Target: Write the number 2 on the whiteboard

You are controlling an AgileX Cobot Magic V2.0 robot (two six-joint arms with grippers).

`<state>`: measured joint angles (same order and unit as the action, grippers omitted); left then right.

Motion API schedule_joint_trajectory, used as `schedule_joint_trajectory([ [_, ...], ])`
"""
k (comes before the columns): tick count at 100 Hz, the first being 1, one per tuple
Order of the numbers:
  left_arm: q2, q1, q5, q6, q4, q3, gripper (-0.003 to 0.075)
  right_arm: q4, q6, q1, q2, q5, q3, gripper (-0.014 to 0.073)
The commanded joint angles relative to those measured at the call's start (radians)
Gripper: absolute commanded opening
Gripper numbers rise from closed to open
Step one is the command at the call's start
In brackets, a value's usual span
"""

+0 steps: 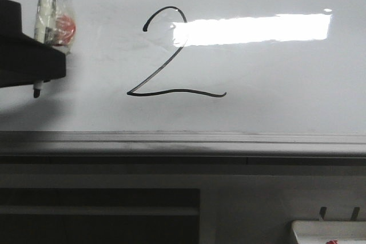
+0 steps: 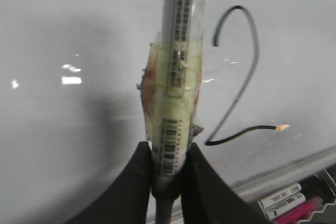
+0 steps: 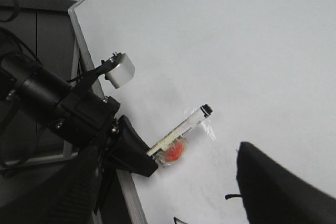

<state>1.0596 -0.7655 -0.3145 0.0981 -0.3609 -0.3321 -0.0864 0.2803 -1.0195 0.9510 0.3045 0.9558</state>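
Observation:
A thin black number 2 (image 1: pixel 171 55) with a looped top and wavy base is drawn on the glossy whiteboard (image 1: pixel 274 95). It is also in the left wrist view as the number 2 (image 2: pixel 247 77) on the whiteboard (image 2: pixel 79 129). My left gripper (image 1: pixel 43 50) is at the board's left, apart from the figure, shut on a taped marker (image 1: pixel 46 4) with its tip (image 1: pixel 36 91) pointing down. In its wrist view the left gripper (image 2: pixel 169 153) clamps the marker (image 2: pixel 178 77). My right gripper (image 3: pixel 168 182) is open and empty, facing the whiteboard (image 3: pixel 236 51) and the marker (image 3: pixel 181 129).
A grey metal rail (image 1: pixel 183 141) runs along the board's lower edge. A small white tray (image 1: pixel 329 230) with a red bit sits at the bottom right. Spare markers (image 2: pixel 281 200) lie below the rail. A bright light reflection (image 1: pixel 257 30) overlaps the figure's top.

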Motion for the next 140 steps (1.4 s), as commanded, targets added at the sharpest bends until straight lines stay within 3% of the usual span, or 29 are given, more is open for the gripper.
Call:
schedule_joint_trajectory([
  [1, 0.017, 0.023, -0.068, 0.009, -0.042, -0.039, -0.0021, -0.014, -0.005, 0.007, -0.015, -0.043, 0.036, 0.0481],
  [69, 0.111, 0.034, -0.089, 0.009, -0.061, -0.078, -0.0015, -0.007, -0.006, 0.007, -0.015, -0.005, 0.036, 0.0480],
  [78, 0.111, 0.034, -0.091, 0.009, -0.058, -0.078, 0.0049, -0.007, -0.006, 0.007, -0.015, 0.005, 0.036, 0.0480],
  [95, 0.111, 0.034, -0.095, 0.009, 0.009, -0.078, 0.0291, -0.007, -0.006, 0.007, -0.015, 0.014, 0.036, 0.0480],
  [120, 0.089, 0.034, -0.081, 0.009, 0.009, -0.078, 0.0304, -0.007, -0.006, 0.007, -0.017, 0.020, 0.036, 0.0478],
  [129, 0.045, 0.034, -0.065, 0.009, 0.013, -0.078, 0.0296, -0.007, -0.020, 0.007, -0.022, 0.049, 0.036, 0.0372],
  [136, 0.001, 0.034, -0.051, -0.003, 0.059, -0.078, 0.0242, -0.009, -0.068, 0.007, -0.043, 0.077, 0.036, 0.0181],
  [140, -0.026, 0.032, -0.038, -0.019, 0.097, -0.078, 0.0156, -0.009, -0.069, 0.007, -0.051, 0.084, 0.034, 0.0052],
])
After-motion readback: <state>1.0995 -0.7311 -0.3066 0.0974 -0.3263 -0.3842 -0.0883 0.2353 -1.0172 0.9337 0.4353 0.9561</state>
